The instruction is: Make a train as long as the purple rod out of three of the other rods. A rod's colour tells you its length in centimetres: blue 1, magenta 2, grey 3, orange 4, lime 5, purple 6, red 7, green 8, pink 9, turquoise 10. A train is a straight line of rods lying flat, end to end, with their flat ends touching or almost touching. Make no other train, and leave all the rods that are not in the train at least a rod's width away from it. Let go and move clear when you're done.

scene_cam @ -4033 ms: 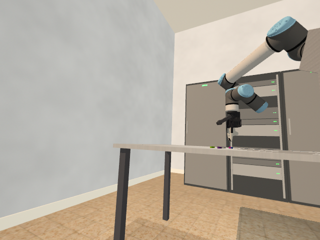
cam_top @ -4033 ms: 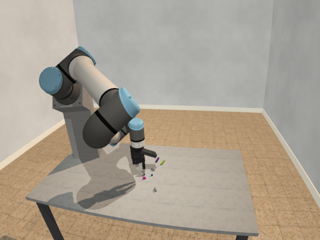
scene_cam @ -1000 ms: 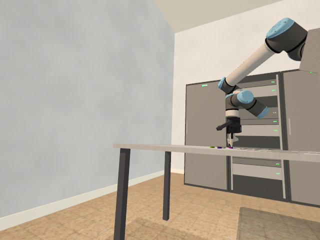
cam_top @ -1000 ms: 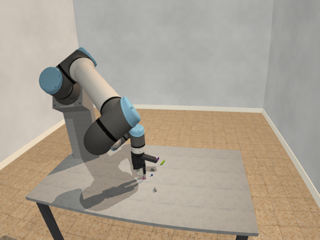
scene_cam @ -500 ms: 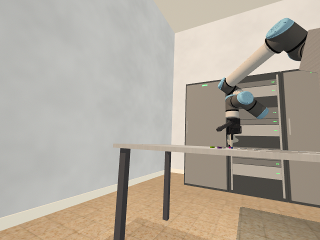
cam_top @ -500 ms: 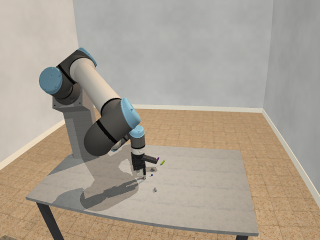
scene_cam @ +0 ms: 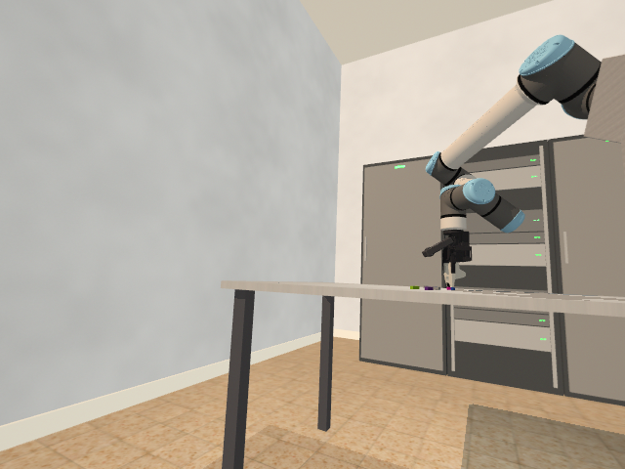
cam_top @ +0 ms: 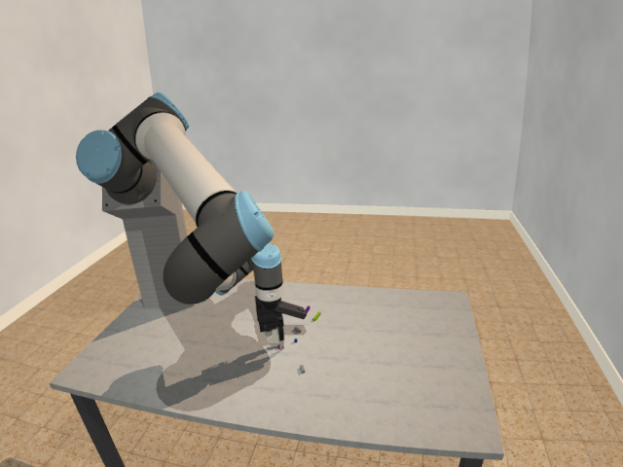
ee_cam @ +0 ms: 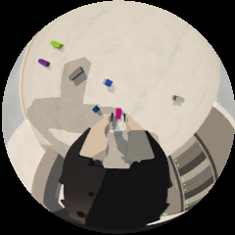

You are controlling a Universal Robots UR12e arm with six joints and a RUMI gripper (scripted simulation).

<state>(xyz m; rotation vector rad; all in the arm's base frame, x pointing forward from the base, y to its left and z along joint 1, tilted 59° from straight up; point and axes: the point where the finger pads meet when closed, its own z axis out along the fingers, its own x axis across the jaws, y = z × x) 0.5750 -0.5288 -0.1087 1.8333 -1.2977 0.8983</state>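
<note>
Hand (cam_top: 280, 344) (scene_cam: 449, 285) (ee_cam: 118, 114) low at the table (cam_top: 402, 372) (scene_cam: 303, 288) (ee_cam: 157, 49), I see its narrowly parted fingers at the magenta rod (scene_cam: 448, 288) (ee_cam: 118, 114); whether they grip it, I cannot tell. Well apart from it, the purple rod (cam_top: 307, 308) (scene_cam: 428, 288) (ee_cam: 44, 63) lies near the lime one (cam_top: 316, 315) (scene_cam: 414, 286) (ee_cam: 57, 44).

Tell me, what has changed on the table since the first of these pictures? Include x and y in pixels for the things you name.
The gripper (cam_top: 280, 343) (scene_cam: 449, 283) (ee_cam: 118, 114) has come down to the magenta rod (scene_cam: 448, 288) (ee_cam: 118, 113), its fingertips now around it; whether they grip it I can't tell. The lime rod (cam_top: 316, 316) (scene_cam: 414, 286) (ee_cam: 57, 44) and purple rod (cam_top: 307, 308) (scene_cam: 428, 288) (ee_cam: 44, 63) look unmoved.
</note>
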